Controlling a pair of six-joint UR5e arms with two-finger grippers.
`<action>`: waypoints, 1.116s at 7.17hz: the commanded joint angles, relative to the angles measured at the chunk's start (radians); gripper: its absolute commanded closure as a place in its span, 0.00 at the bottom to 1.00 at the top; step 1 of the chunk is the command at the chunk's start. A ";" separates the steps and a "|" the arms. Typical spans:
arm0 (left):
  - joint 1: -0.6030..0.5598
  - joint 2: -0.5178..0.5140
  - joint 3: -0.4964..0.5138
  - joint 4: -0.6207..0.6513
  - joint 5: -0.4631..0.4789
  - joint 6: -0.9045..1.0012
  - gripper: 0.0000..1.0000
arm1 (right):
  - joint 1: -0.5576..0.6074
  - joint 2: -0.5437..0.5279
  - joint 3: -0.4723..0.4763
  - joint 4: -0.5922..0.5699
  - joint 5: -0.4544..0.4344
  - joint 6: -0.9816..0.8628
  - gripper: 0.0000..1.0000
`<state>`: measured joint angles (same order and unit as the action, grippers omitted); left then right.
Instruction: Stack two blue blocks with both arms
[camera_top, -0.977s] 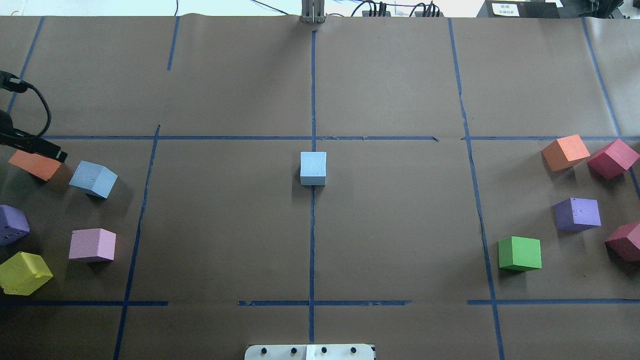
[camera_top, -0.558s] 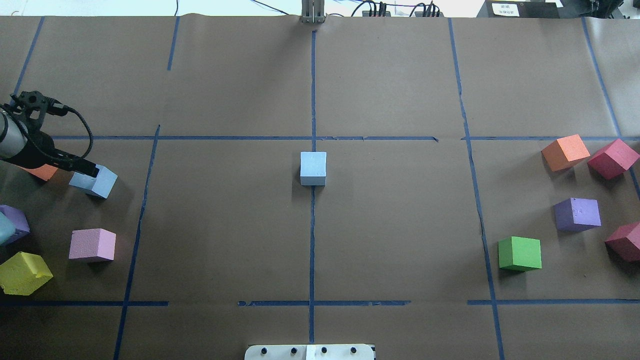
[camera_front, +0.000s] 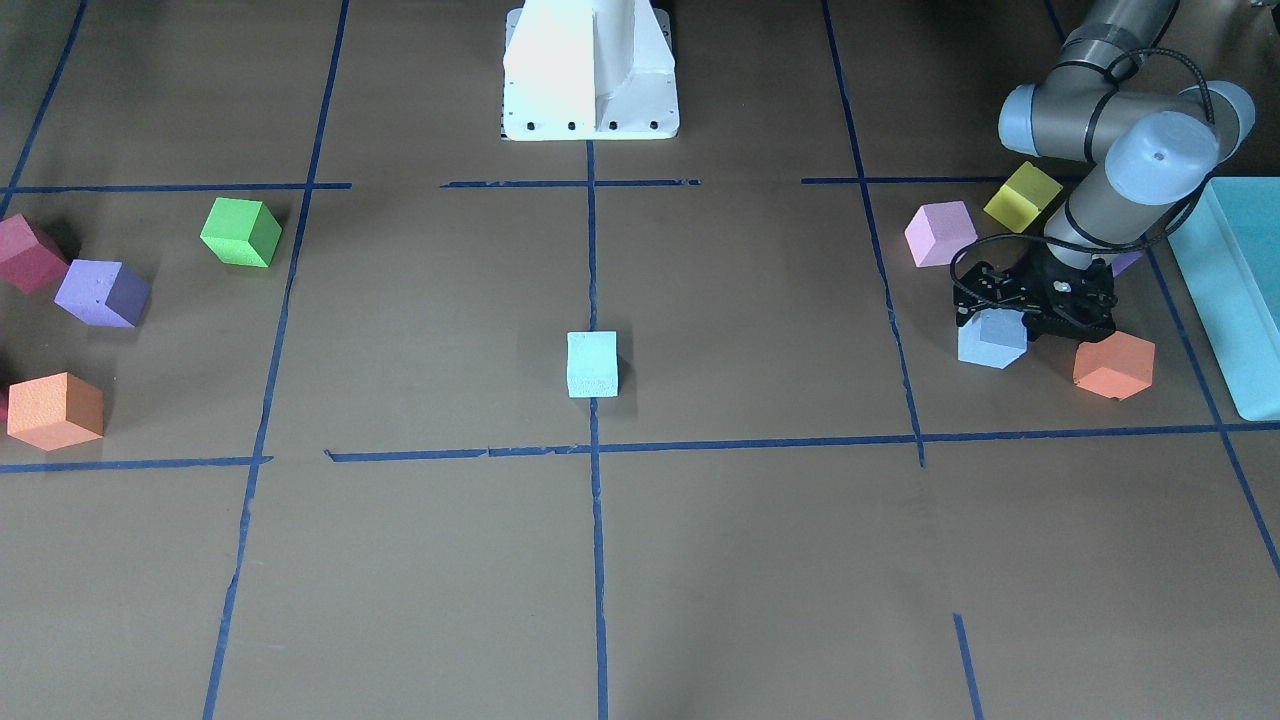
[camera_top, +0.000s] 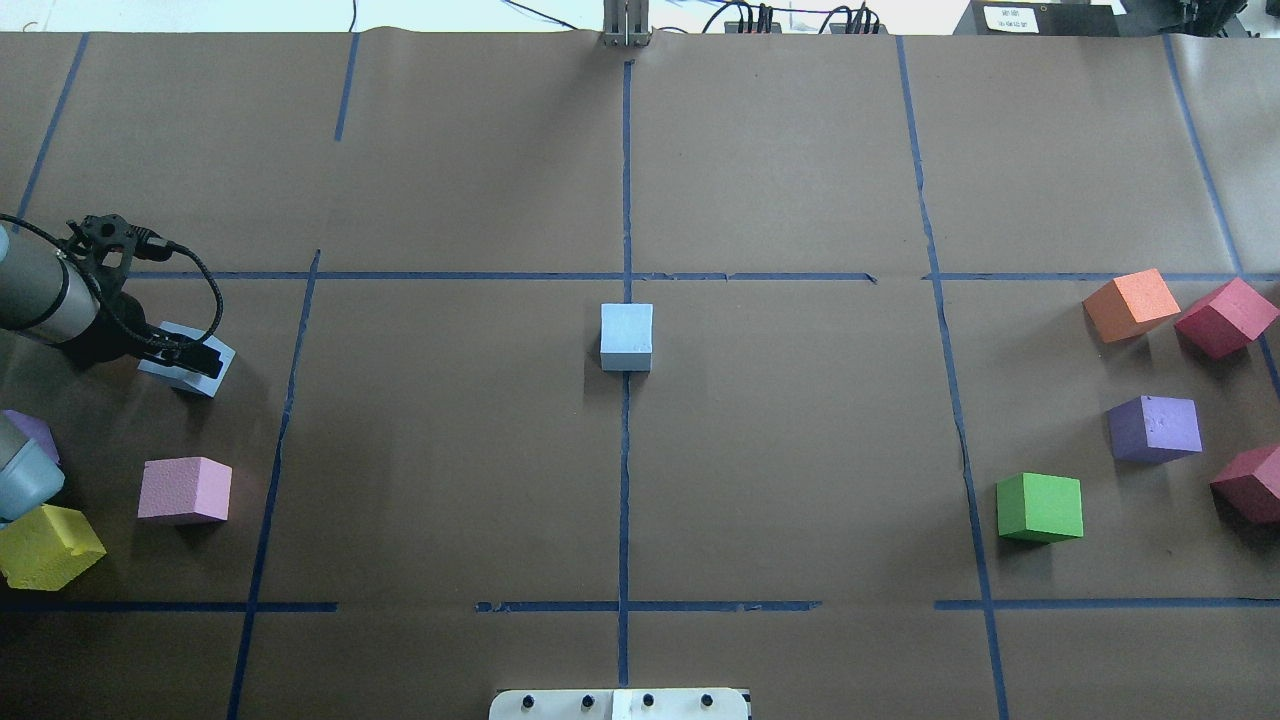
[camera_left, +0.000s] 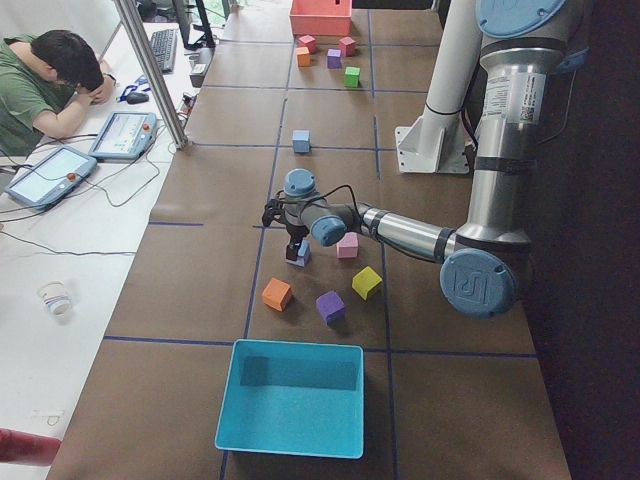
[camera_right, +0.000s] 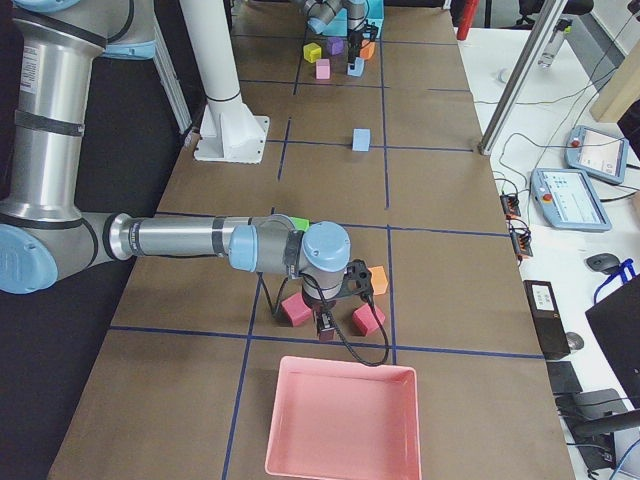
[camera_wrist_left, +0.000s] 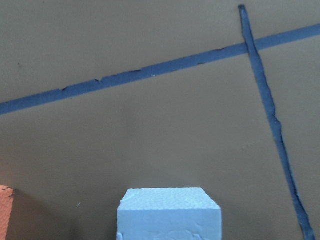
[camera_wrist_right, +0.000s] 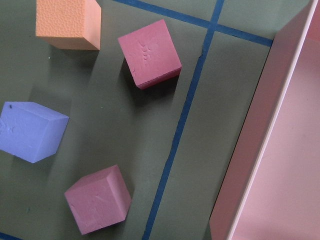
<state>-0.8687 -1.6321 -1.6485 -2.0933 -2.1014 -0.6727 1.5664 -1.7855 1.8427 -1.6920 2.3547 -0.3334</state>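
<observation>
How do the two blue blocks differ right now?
The centre blue block sits alone, square to the tape; the left blue block is turned, under the left hand. The centre one looks cyan, the left one periwinkle. Same size and cube shape.

1 block (camera_top: 627, 335) sits at the centre, on the middle tape line (camera_top: 624, 480). A 2nd block (camera_front: 990, 345) lies at the robot's far left, beneath the left gripper (camera_top: 195, 355) (contact cannot be told), among 4 neighbouring blocks (camera_top: 185, 490); 5 more blocks (camera_top: 1040, 507) cluster at the far right.
</observation>
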 joint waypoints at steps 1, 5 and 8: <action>0.014 -0.002 0.012 -0.001 0.001 -0.001 0.09 | 0.000 0.000 0.001 0.000 0.000 0.001 0.01; 0.025 -0.041 -0.010 0.002 -0.003 -0.008 0.46 | 0.000 0.000 0.000 0.000 0.000 0.001 0.01; 0.023 -0.247 -0.143 0.352 -0.003 -0.088 0.46 | 0.000 -0.002 0.001 0.000 0.000 0.004 0.01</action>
<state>-0.8464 -1.7656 -1.7277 -1.9386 -2.1084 -0.7080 1.5662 -1.7866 1.8425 -1.6919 2.3547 -0.3311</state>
